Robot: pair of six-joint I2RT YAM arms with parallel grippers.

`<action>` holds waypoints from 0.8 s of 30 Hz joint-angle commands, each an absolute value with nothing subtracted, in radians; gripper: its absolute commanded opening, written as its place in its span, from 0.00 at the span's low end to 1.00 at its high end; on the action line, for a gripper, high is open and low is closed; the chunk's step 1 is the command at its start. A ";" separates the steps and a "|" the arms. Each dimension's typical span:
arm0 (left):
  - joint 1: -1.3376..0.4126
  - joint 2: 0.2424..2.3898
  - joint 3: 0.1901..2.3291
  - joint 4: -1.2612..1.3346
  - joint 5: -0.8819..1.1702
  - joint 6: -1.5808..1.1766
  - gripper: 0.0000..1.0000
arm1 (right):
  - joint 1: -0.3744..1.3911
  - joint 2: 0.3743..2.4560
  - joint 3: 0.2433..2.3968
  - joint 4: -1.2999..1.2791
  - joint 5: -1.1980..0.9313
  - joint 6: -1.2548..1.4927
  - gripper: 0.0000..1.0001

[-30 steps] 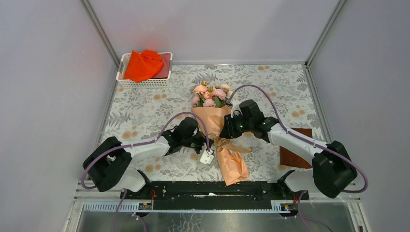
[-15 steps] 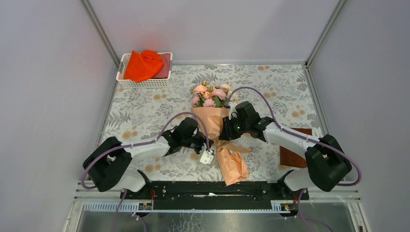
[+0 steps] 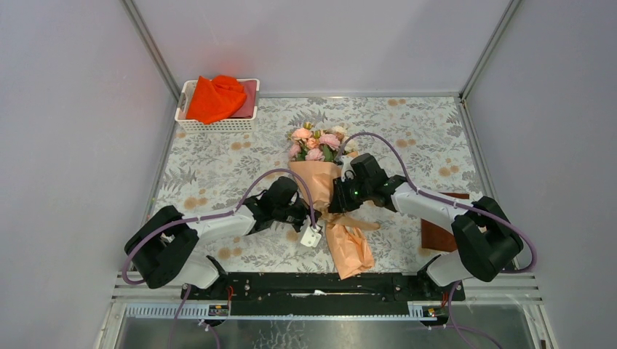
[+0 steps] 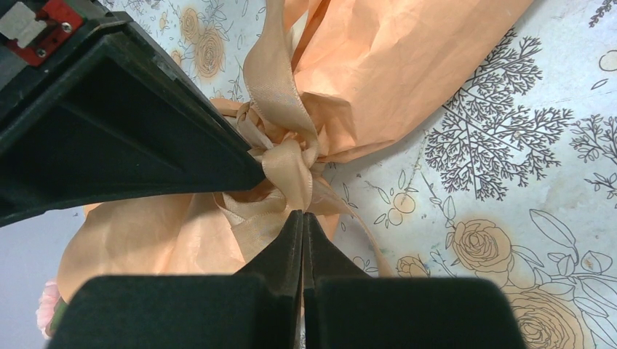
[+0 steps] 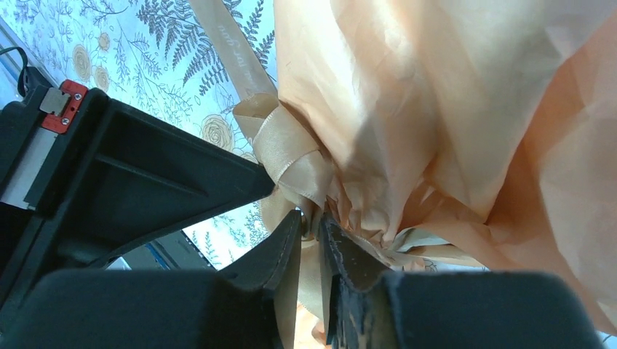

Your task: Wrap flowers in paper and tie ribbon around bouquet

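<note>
Checker: Progress on the bouquet [image 3: 318, 180]? Where is it?

Annotator: Centre of the top view, lying on the tabletop [image 3: 218, 167]. The flowers [image 3: 315, 143] point to the top of the frame, the paper [image 3: 351, 251] tail to the bottom. Wrapping looks done: the paper is closed into a cone round the stems.

Checker: And the ribbon [image 4: 289, 163]?

Annotator: Round the pinched neck, crossed into a knot with one loop. A loose end runs to the upper middle of the left wrist view. No finished bow that I can see, so I'd call it late tying. Left to do: tighten, maybe a second loop, release.

Checker: And the claws?

Annotator: The left claw [image 4: 302, 216] is fully closed, tips against the underside of the knot. Can't tell if any ribbon is nipped between them. The right claw [image 5: 311, 217] is nearly closed, with a narrow slit and a fold of ribbon running into it. That reads as a pinch on the ribbon. They meet at the neck from opposite sides.

Checker: Anything else?

Annotator: A basket [image 3: 190, 122] with an orange-red cloth [image 3: 216, 98] at upper left, well apart from the bouquet.
</note>
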State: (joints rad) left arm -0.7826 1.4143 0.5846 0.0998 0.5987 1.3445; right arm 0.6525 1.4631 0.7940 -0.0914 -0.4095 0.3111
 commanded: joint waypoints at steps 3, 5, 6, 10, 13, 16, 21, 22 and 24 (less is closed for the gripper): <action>-0.776 1.418 0.571 0.145 0.612 1.344 0.00 | 0.663 1.451 0.851 -0.078 -0.414 0.307 0.11; -0.774 1.416 0.569 0.142 0.609 1.349 0.00 | 0.664 1.442 0.863 -0.112 -0.399 0.292 0.16; -0.775 1.416 0.569 0.143 0.611 1.349 0.00 | 0.663 1.439 0.869 -0.128 -0.394 0.286 0.19; -0.776 1.414 0.567 0.146 0.611 1.348 0.00 | 0.664 1.419 0.894 -0.195 -0.386 0.260 0.25; -0.775 1.414 0.569 0.144 0.609 1.348 0.00 | 0.663 1.385 0.910 -0.221 -0.409 0.250 0.27; -0.775 1.416 0.568 0.145 0.611 1.348 0.00 | 0.664 1.378 0.912 -0.217 -0.424 0.262 0.28; -0.775 1.414 0.571 0.143 0.608 1.348 0.00 | 0.665 1.396 0.891 -0.187 -0.454 0.293 0.27; -0.775 1.414 0.570 0.142 0.606 1.348 0.00 | 0.668 1.396 0.883 -0.173 -0.462 0.303 0.27; -0.775 1.414 0.570 0.141 0.605 1.348 0.00 | 0.669 1.401 0.870 -0.149 -0.471 0.316 0.27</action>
